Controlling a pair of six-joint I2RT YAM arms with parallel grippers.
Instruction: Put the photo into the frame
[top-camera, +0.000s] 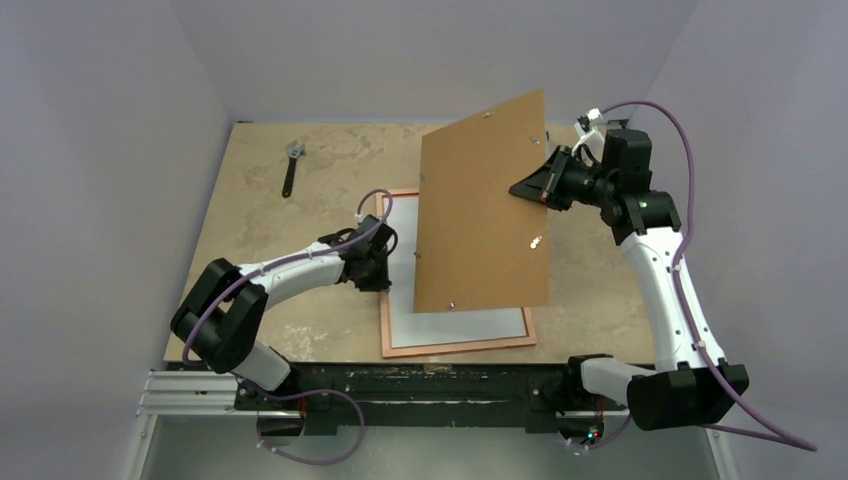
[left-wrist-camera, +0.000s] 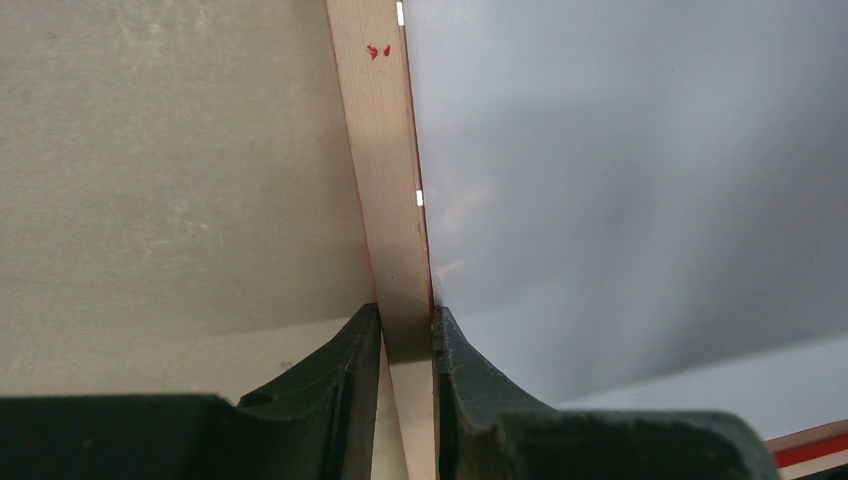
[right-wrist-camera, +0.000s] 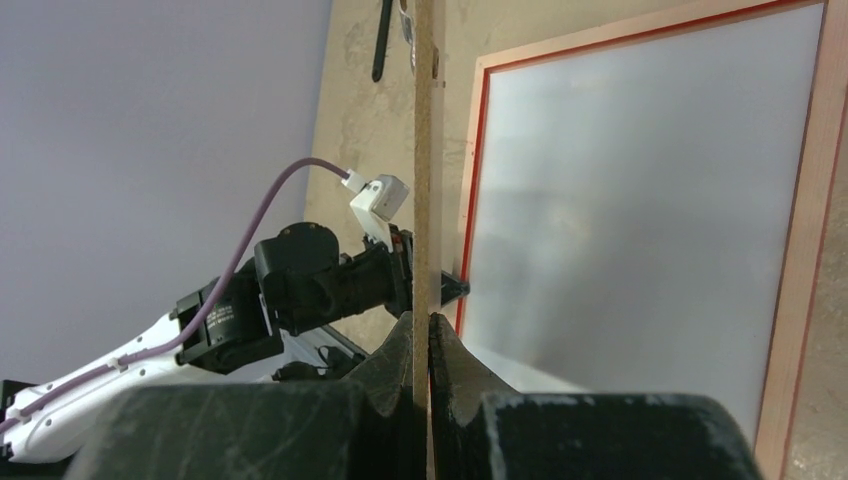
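Observation:
The frame (top-camera: 455, 346) lies on the table with its pale wood back up and a thin red edge showing. Inside it lies a white sheet (top-camera: 462, 324) that looks like the photo's plain back; no printed side shows. My left gripper (top-camera: 385, 252) is shut on the frame's left rail (left-wrist-camera: 385, 170), one finger on each side, with the white sheet (left-wrist-camera: 620, 200) to its right. My right gripper (top-camera: 530, 188) is shut on the right edge of a brown backing board (top-camera: 480, 215), held tilted above the frame and hiding its upper right part. In the right wrist view the board (right-wrist-camera: 423, 150) is edge-on between the fingers.
A black wrench (top-camera: 291, 167) lies at the table's back left. The left arm (right-wrist-camera: 300, 280) reaches in along the frame's left side. Grey walls close in the table at the back and on both sides.

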